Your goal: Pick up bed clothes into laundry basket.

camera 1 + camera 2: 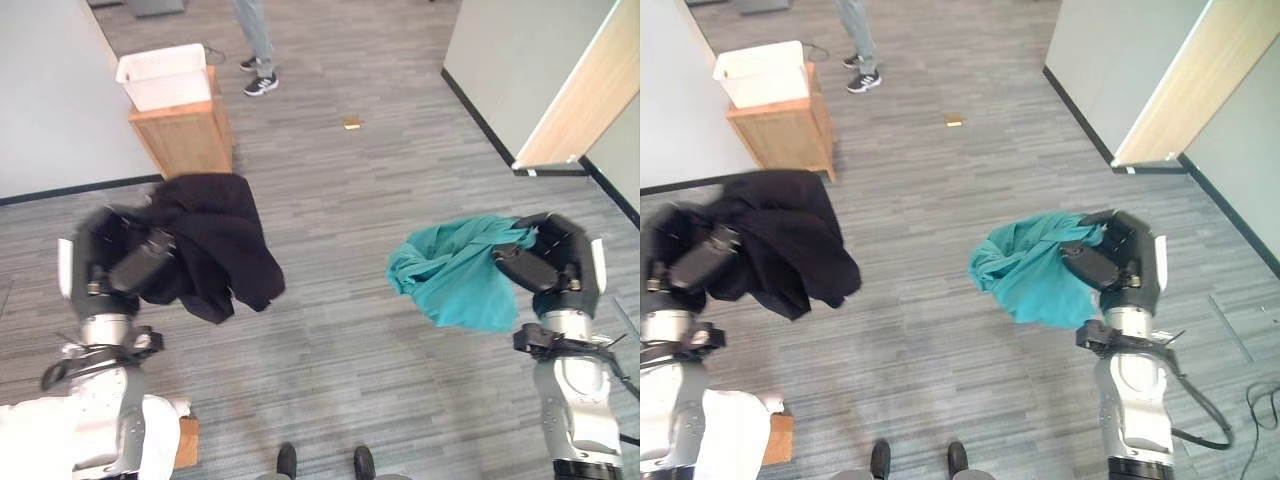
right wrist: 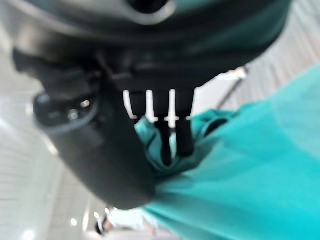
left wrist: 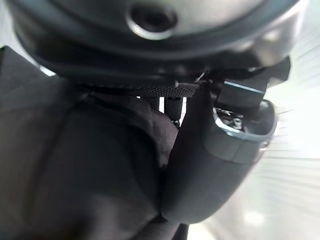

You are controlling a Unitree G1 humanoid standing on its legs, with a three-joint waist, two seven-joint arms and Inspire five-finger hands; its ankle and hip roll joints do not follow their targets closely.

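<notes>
Left hand (image 1: 125, 262) curled round a black garment (image 1: 215, 245) — cloth bunched against the thumb in the wrist view, the rest hanging off the floor. Right hand (image 1: 548, 265) clenched on a teal garment (image 1: 455, 270), folds drooping toward the middle, also clear of the floor. Both held up, well apart. Farther off, to the left: white basket (image 1: 165, 75) atop a wooden stand (image 1: 185, 135) by the wall — far from both garments. Just beyond it, a person's legs and shoes (image 1: 260, 80). Small tan object (image 1: 351, 123) on the grey plank floor (image 1: 330, 330).
</notes>
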